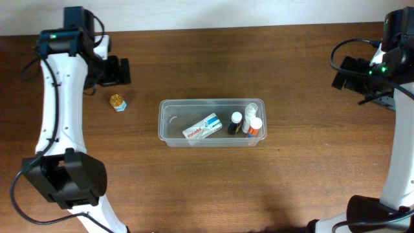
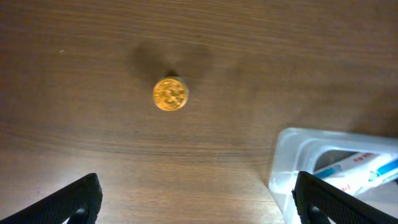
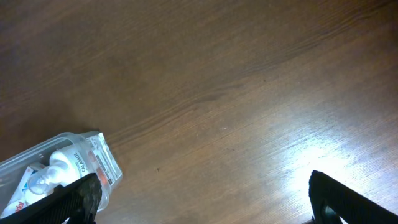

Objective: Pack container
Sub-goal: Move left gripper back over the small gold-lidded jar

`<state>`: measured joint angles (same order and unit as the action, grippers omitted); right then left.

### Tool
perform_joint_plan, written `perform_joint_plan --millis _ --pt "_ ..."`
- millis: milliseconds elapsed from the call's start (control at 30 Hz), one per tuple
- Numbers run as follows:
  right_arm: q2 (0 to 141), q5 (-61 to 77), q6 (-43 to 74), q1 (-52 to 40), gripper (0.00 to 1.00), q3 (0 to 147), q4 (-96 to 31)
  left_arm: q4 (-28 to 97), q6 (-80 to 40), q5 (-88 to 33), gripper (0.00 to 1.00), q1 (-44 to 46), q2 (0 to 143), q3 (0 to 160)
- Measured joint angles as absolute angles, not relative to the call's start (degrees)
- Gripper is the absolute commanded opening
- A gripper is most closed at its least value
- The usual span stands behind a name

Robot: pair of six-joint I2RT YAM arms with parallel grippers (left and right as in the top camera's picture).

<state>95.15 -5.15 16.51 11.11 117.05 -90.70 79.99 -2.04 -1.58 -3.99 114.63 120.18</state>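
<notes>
Overhead, your container (image 1: 162,123) sits at the centre, long side running left to right. The loose gold-capped jar (image 1: 117,102) stands left of it, close by the left gripper (image 1: 121,70) and well apart from the right gripper (image 1: 341,72). In the left wrist view the jar lies ahead of widely spread fingers (image 2: 81,196); in the right wrist view the fingers (image 3: 74,196) are spread too, holding nothing, with the container at lower left.

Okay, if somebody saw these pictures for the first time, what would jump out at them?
The clear container at the middle of the table, already holding a white box and small bottles at its right end. Next, a lone gold-topped item on the wood to its left, near the open left gripper.
</notes>
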Motion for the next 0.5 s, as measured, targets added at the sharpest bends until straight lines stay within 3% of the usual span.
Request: perform_joint_plan --millis 200,500 --pt "95.15 -5.15 16.51 11.11 0.98 117.05 -90.7 79.05 -2.7 -1.45 0.99 -5.58 114.63 119.85" --pt "95.15 -5.13 16.51 11.11 0.98 117.05 -90.7 67.0 -2.02 -1.04 0.99 -5.65 114.54 107.94"
